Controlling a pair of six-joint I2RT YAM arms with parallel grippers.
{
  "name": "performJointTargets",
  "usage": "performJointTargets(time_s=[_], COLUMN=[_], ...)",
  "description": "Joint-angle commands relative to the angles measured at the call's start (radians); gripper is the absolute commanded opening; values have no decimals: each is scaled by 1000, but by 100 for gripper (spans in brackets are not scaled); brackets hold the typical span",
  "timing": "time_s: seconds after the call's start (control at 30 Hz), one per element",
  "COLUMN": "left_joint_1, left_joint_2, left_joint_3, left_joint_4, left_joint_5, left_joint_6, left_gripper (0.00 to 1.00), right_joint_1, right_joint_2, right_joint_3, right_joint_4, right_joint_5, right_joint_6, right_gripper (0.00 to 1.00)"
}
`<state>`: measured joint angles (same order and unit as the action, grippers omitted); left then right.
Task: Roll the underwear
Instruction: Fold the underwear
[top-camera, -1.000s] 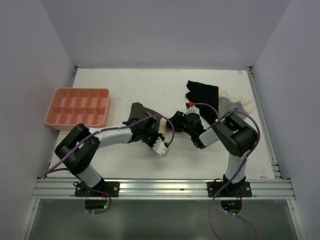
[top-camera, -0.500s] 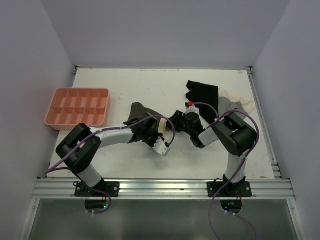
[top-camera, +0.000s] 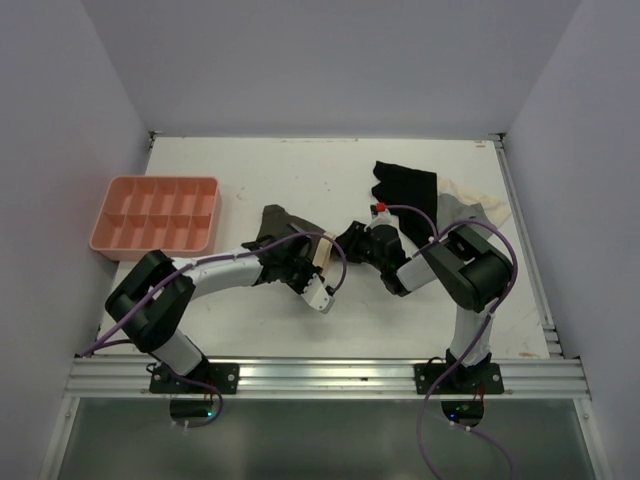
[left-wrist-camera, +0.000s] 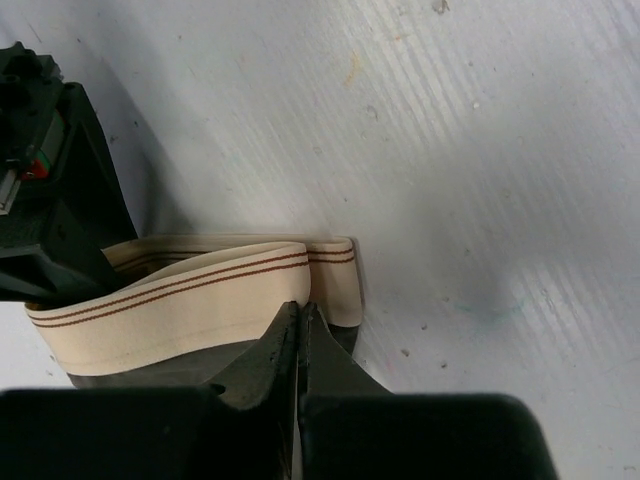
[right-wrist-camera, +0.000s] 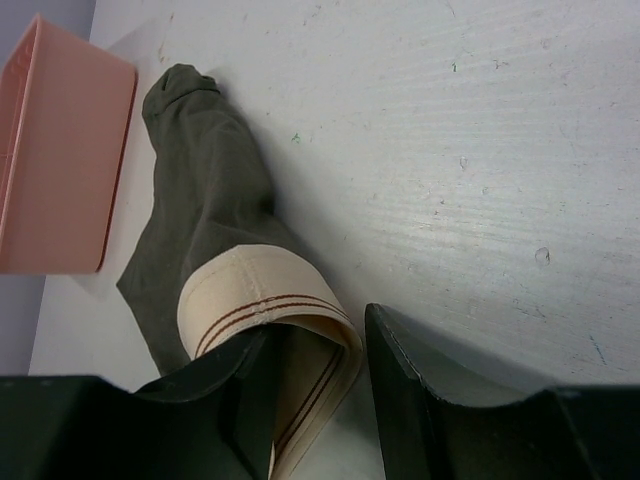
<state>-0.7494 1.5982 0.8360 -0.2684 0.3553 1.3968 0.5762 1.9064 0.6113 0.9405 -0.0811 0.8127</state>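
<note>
While both arms are reaching toward the middle of the white surface (top-camera: 300, 170), the underwear (top-camera: 280, 225) is lying there between them, its dark brown body stretching away toward the far left and its pale beige waistband (top-camera: 322, 252) facing the right arm. The left claw (top-camera: 318, 262) is sitting low at the near edge of the garment. In the left wrist view its fingers (left-wrist-camera: 270, 350) are pressing together with no gap showing, and their tips are meeting the lower edge of the striped waistband (left-wrist-camera: 180, 290), so they appear to be pinching that edge. The right claw (top-camera: 350, 240) is coming in from the opposite side. In its own wrist view the right claw (right-wrist-camera: 318, 325) is standing apart, and the waistband (right-wrist-camera: 265, 290) is curling up in a loop between the two fingers, touching the left one; whether it touches the right one is unclear. Beyond the loop, the brown fabric (right-wrist-camera: 200, 190) is lying flat on the surface. A pink divided tray (top-camera: 112, 205) is sitting well off at the left edge. A black garment (top-camera: 405, 185) and a grey-and-cream garment (top-camera: 470, 205) are lying together at the far right.
</note>
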Motion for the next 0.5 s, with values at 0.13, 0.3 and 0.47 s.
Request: performJointTargets(time_s=[0.13,0.3,0.47], left_joint_1=[21,21,19], left_joint_2=[-30,-11,32], left_joint_3=[11,3,-9], left_joint_4=[-86,-89,-124], left_joint_5=[25,33,44], left_joint_6=[111,122,140], left_gripper=[0,0,0], right_joint_1=[5,5,1], right_joint_2=[31,29,28], right_joint_3=[-5,-7,-15], right_joint_4=[-120,-120,-124], right_joint_5=[14,17,44], right_joint_6=[-18,-20,2], right_gripper=[43,42,38])
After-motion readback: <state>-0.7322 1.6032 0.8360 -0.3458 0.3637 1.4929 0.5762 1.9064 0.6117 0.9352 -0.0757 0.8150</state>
